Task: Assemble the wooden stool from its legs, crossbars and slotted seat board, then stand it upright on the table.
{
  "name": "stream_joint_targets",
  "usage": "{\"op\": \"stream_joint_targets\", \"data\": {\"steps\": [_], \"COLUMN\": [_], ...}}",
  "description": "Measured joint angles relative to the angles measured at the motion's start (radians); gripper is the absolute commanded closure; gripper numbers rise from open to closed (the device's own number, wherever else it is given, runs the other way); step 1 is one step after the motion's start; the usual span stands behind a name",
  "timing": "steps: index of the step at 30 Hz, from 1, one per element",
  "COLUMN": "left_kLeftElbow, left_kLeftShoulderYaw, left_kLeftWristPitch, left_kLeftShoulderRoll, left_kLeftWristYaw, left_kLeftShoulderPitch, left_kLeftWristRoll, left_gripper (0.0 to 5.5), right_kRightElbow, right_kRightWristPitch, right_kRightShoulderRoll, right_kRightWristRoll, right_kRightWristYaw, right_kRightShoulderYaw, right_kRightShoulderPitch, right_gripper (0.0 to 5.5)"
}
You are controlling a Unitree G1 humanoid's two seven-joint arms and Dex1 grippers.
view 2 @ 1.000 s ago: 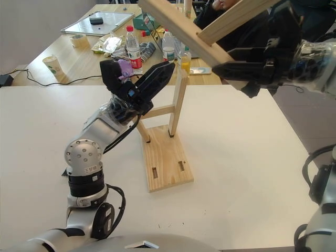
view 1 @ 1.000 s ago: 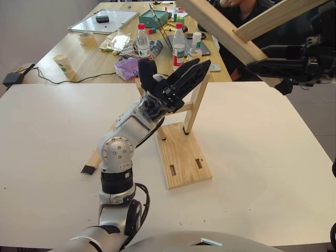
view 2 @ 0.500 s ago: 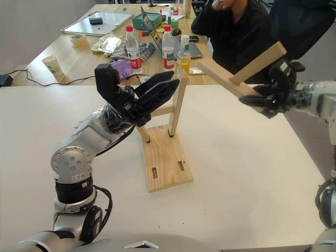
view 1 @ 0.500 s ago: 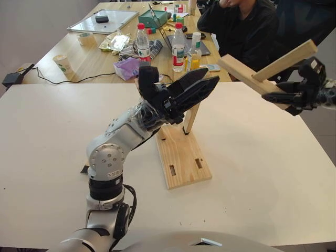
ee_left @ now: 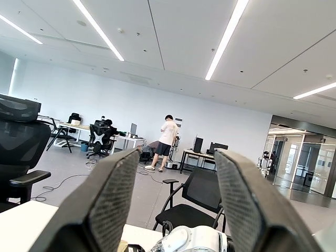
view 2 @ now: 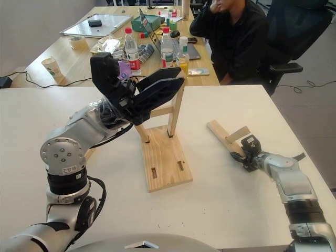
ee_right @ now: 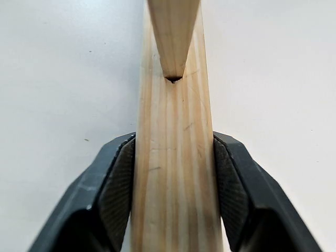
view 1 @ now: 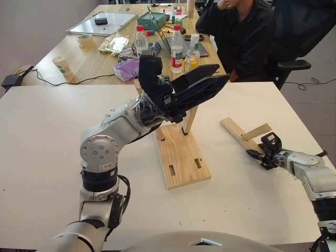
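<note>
The slotted seat board [view 1: 182, 157] lies flat mid-table. A leg [view 1: 192, 112] stands in one of its far slots, joined by a crossbar [view 2: 161, 110] to a second leg largely hidden by my left arm. My left gripper [view 1: 222, 72] hangs open and empty above that frame, its fingers [ee_left: 115, 199] about half open against the room. On the right, a second leg [view 1: 235, 133] with a short crossbar [view 1: 257, 131] lies flat on the table. My right gripper [view 1: 261, 154] is shut on its near end, pads [ee_right: 119, 184] pressed to both sides of the leg [ee_right: 173, 157].
A sliver of wood [view 2: 88, 153] peeks out behind my left arm. The back table [view 1: 94, 58] carries bottles [view 1: 177, 41], a paper cup [view 1: 63, 65] and a laptop, with a seated person behind it. The white table's right edge [view 1: 310, 144] runs close to my right gripper.
My right arm swung the leg and crossbar down from high in the air onto the table at the right. My left gripper lifted slightly and turned to the right, still open.
</note>
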Motion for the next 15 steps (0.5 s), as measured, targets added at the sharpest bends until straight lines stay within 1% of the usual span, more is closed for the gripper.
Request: {"op": "stream_joint_targets", "data": {"steps": [2,3,5,9,12,15], "left_kLeftElbow": [0.001,0.001,0.002,0.007,0.007,0.006], "left_kLeftShoulderYaw": [-0.006,-0.006,-0.006,-0.006,-0.007,-0.008], "left_kLeftWristPitch": [0.001,0.001,0.001,0.001,0.000,-0.001], "left_kLeftShoulderRoll": [0.005,0.006,0.007,0.008,0.009,0.011], "left_kLeftWristYaw": [0.002,0.004,0.009,0.018,0.019,0.021], "left_kLeftShoulderPitch": [-0.001,-0.001,-0.002,-0.003,-0.003,-0.003], "left_kLeftWristRoll": [-0.009,-0.015,-0.016,-0.021,-0.022,-0.022], "left_gripper": [2.91,2.91,2.91,2.91,2.91,2.91], "right_kRightElbow": [-0.022,-0.029,-0.038,-0.052,-0.086,-0.124], "right_kRightWristPitch": [-0.005,-0.005,-0.004,0.010,0.019,0.017], "right_kRightShoulderRoll": [0.025,0.025,0.025,0.023,0.022,0.025], "right_kRightWristRoll": [-0.001,0.000,0.000,0.000,0.009,0.050], "right_kRightWristYaw": [-0.013,-0.013,-0.013,-0.006,0.013,0.033], "right_kRightShoulderYaw": [-0.004,-0.004,-0.007,-0.020,-0.042,-0.089], "right_kRightShoulderPitch": [0.015,0.020,0.026,0.035,0.061,0.077], "right_gripper": [3.47,3.10,2.86,2.07,2.07,2.07]}}
